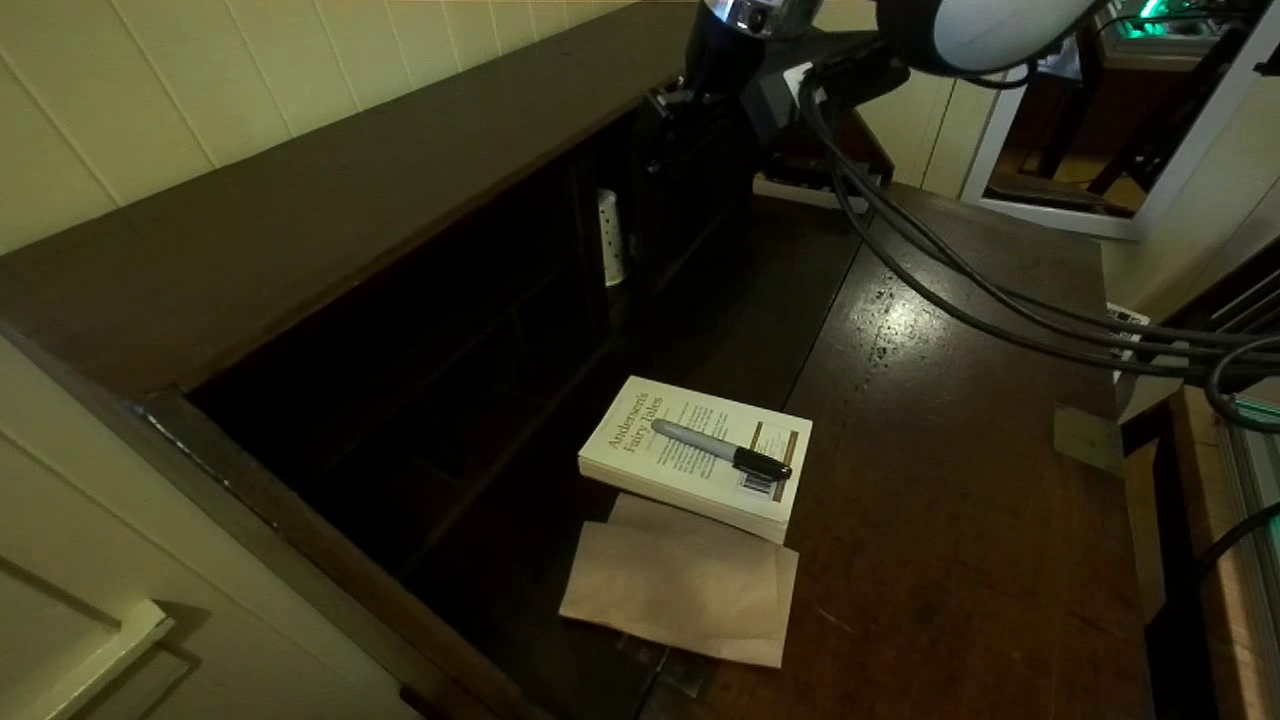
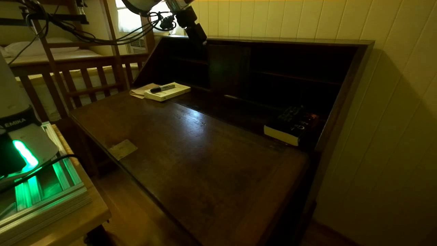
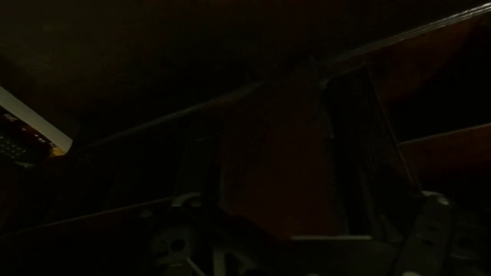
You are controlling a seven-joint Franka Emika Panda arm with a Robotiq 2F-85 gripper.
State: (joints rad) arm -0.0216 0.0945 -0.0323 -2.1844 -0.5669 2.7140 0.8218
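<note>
The gripper [image 3: 310, 199] stands released, its fingers [image 3: 427, 226] spread apart, near a dark wooden panel [image 2: 229, 66]; I cannot tell whether the two touch. Lower, close to the gripper, is a white tube [image 1: 611, 240]. Farther below, on the counter [image 2: 205, 164], a marker [image 1: 718, 448] lies across a pale book [image 1: 690, 477].

On the dark wooden counter [image 1: 960, 520]: pale paperback [image 1: 690, 472] titled Andersen's Fairy Tales, gray marker [image 1: 720, 449] with black cap lying on top, tan paper [image 1: 685, 588] just beside, black-covered book [image 2: 292, 125] well apart.
</note>
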